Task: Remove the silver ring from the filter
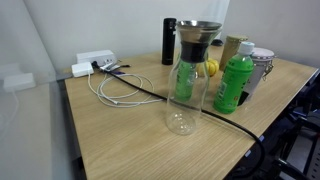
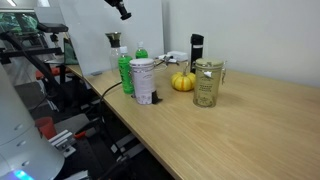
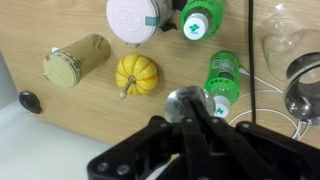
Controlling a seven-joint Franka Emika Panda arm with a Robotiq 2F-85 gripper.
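The bottle [image 1: 233, 85] is green, pumpkin [image 3: 136, 74] yellow, ring [image 1: 198, 26] silver, filter [image 1: 196, 46] apparently dark grey.

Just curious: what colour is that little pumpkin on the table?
The pumpkin is yellow-orange; clearest in the wrist view.

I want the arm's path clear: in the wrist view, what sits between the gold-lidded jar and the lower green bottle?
A small yellow pumpkin sits between the jar and that bottle, seen from above in the wrist view.

Pumpkin [image 3: 137, 75] sits between jar [image 3: 76, 60] and green bottle [image 3: 222, 75].
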